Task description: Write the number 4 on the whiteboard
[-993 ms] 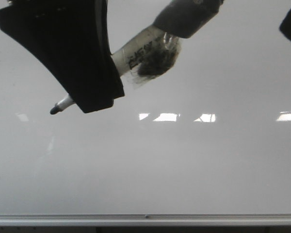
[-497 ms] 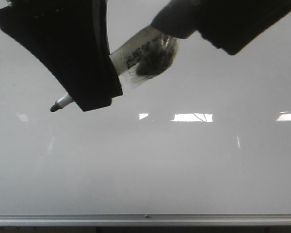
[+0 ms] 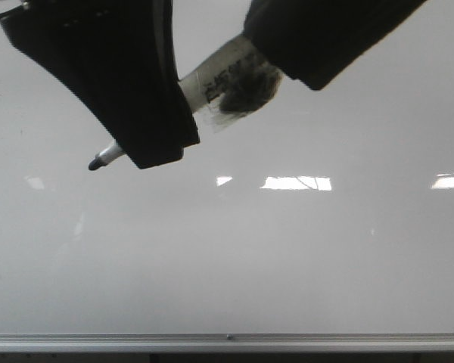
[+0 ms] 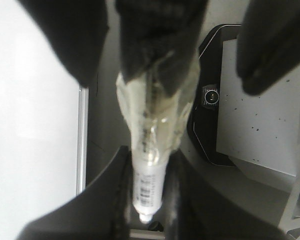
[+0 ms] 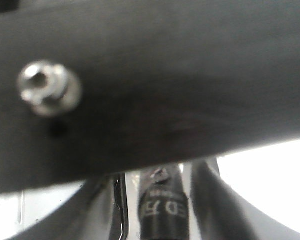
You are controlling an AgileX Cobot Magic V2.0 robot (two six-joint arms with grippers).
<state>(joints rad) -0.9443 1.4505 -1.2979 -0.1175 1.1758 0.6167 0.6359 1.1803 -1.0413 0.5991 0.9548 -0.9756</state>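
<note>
The whiteboard (image 3: 287, 265) fills the front view, glossy grey-white, with a silver rail (image 3: 227, 342) along its lower edge. No number 4 shows on it. My left gripper (image 3: 147, 151) is shut on a white marker (image 3: 212, 79) wrapped in clear tape. The marker's dark tip (image 3: 96, 162) points down-left, close over the board. In the left wrist view the marker (image 4: 149, 185) sits between the gripper's (image 4: 150, 200) fingers. My right gripper (image 3: 268, 41) covers the marker's rear end. In the right wrist view its fingers (image 5: 212, 200) flank the dark end (image 5: 162, 210), with a gap on one side.
Bright rectangular light reflections (image 3: 295, 182) lie across the board's middle. The left wrist view shows the board's edge rail (image 4: 81, 140) and a black-framed speckled panel (image 4: 250, 130) beyond. A dark body with a bolt (image 5: 47, 90) blocks most of the right wrist view.
My right gripper has come in from the right and now covers the marker's grey rear end. The left gripper and marker have shifted slightly right and up.
</note>
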